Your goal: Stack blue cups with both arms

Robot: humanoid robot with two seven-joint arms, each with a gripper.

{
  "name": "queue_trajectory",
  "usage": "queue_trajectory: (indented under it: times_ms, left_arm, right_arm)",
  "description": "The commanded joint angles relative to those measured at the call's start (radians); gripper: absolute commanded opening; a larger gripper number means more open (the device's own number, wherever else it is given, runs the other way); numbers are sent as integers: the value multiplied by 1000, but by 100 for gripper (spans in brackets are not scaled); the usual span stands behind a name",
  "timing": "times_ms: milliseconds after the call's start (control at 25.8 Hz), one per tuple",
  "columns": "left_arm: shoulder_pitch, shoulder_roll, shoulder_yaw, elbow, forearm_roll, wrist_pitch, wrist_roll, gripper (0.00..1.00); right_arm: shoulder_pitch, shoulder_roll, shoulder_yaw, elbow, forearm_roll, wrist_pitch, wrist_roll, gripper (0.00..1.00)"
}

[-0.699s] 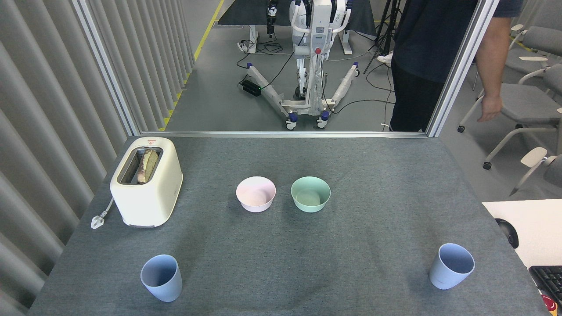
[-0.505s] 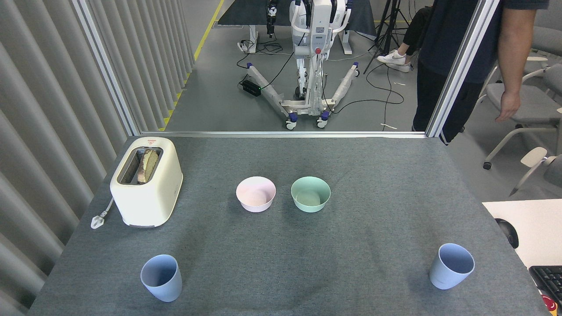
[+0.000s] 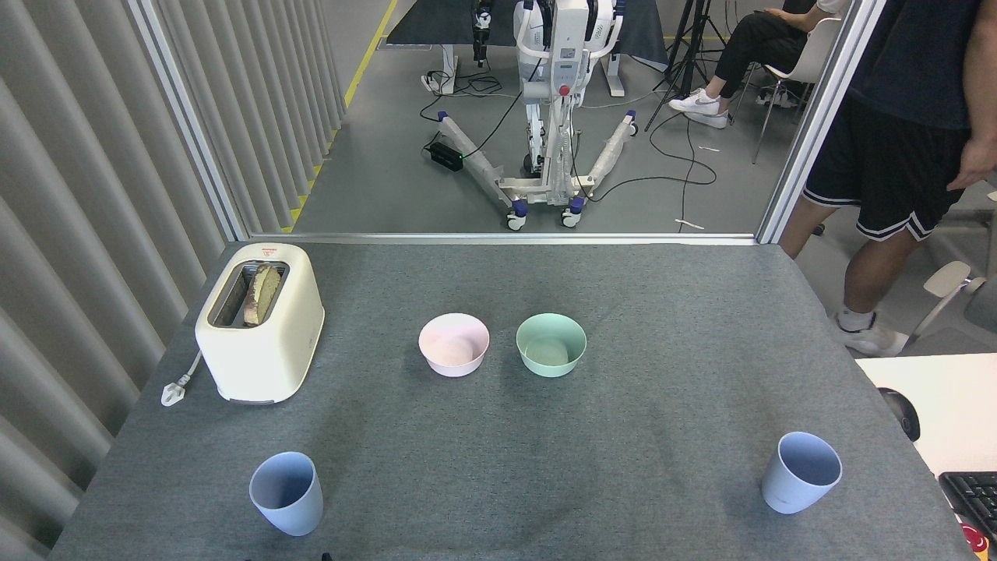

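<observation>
Cups: left blue cup [image 3: 286, 493], right blue cup [image 3: 801, 472], upright, well apart on worktop [image 3: 670, 312]
Handling: likely light, stiff, slick; take yours mid-wall
Tools: neither in view, state unknown

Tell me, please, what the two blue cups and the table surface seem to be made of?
Left blue cup and right blue cup: probably plastic, matte finish; the pale colour is even, the walls look thin, and there is no glare. Table surface: seemingly a grey woven fabric or felt-like cover; it shows a fine speckled texture and no shine. What lies under it cannot be seen.
</observation>
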Motion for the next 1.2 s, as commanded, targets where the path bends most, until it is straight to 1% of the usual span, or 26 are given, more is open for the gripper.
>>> queue_trajectory:
  times_ms: [0,117,272,388,1010,1049,1087,1165]
  left_arm:
    - [-51,0,1,46,0,8,-2,100]
    - [-102,8,1,104,4,45,-4,100]
    - [-143,10,0,126,4,42,-4,100]
    - [-182,10,0,176,4,42,-5,100]
    - [-252,10,0,241,8,36,-5,100]
    - [-252,11,0,241,8,36,-7,96]
    - [-251,11,0,239,8,36,-7,85]
    - [-249,11,0,241,8,34,-10,67]
  right_arm:
    - [0,0,0,2,0,1,0,100]
    - [0,0,0,5,0,1,-2,100]
    - [-2,0,2,10,-2,1,-2,100]
    - [-2,0,2,10,-2,-1,-2,100]
    - [2,0,15,13,-2,1,-7,100]
    - [2,-2,15,13,-3,1,-5,100]
    - [2,-2,14,13,-2,1,-5,100]
    - [3,-2,14,13,-2,1,-5,100]
